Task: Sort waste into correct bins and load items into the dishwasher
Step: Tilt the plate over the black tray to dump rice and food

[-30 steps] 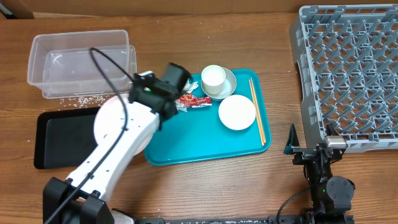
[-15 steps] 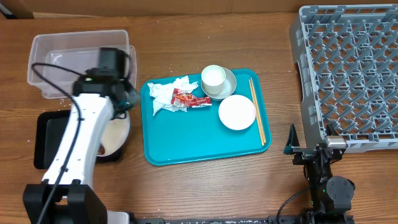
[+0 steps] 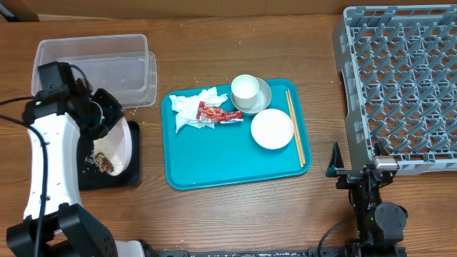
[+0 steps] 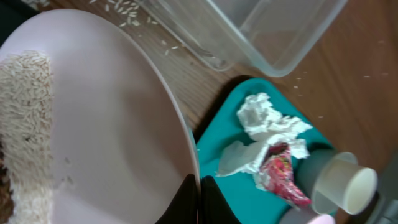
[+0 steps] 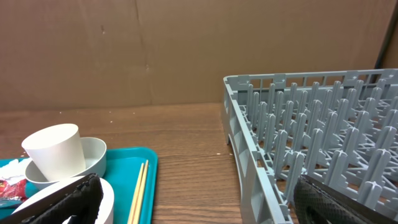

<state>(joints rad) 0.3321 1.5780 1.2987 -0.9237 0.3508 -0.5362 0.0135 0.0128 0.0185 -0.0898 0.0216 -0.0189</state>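
My left gripper (image 3: 108,118) is shut on the rim of the round white plate (image 3: 118,146) and holds it tilted over the shallow black tray (image 3: 132,175). Brown scraps (image 3: 106,163) and rice lie at the plate's low edge. In the left wrist view the jaws (image 4: 199,200) pinch the plate (image 4: 106,124), with rice (image 4: 28,118) on its left. The napkin (image 3: 190,107), red wrapper (image 3: 218,113), cup (image 3: 245,88) on its saucer (image 3: 262,98), bowl (image 3: 272,129) and chopsticks (image 3: 295,128) lie on the teal tray (image 3: 228,160). My right gripper (image 3: 355,173) is open and empty near the front edge.
The clear tub (image 3: 93,68) stands at the back left, with loose rice grains on the table beside it. The grey dish rack (image 3: 403,86) fills the right side, just behind the right gripper. The right wrist view shows the rack (image 5: 311,137), cup (image 5: 56,152) and chopsticks (image 5: 140,190).
My left arm has swung left from the teal tray with the plate. The plate is now tilted over the black tray. The right arm has not moved.
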